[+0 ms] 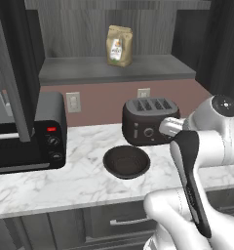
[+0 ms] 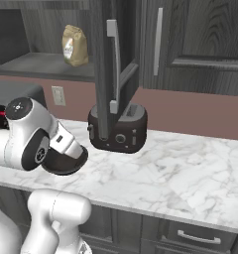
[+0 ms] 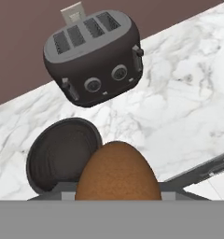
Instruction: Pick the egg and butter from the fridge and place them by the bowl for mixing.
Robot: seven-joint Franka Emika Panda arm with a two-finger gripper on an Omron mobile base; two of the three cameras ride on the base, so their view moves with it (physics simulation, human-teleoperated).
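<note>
Hand view: the egg (image 3: pixel 117 172) sits large and brown at the bottom of the picture, pinched in the pincer (image 3: pixel 117 193), whose jaws stand partly spread around it.
Egg position: it hangs above the marble counter (image 3: pixel 179 98), its near end overlapping the rim of the bowl (image 3: pixel 58 156) from this angle.
Bowl: dark, shallow and round, it rests on the counter just in front of the toaster (image 3: pixel 93 58); in the left base view the bowl (image 1: pixel 126 161) lies between the toaster (image 1: pixel 149 121) and the counter's front edge.
Step in hand: judging by the task, this is setting the egg down by the bowl.
How to do it well: aim for bare marble just beside the bowl, not inside it; lower until the egg touches before letting go, since an ovoid will roll if dropped; keep clear of the toaster and the counter's edge.
Butter: no butter lies by the bowl yet, so that part appears to remain.
Writing: the tan bag (image 1: pixel 120 46) on the shelf (image 1: pixel 114 68) carries a label, too small to read; the toaster oven (image 1: pixel 29 132) and the toaster's dials show no legible marks.
</note>
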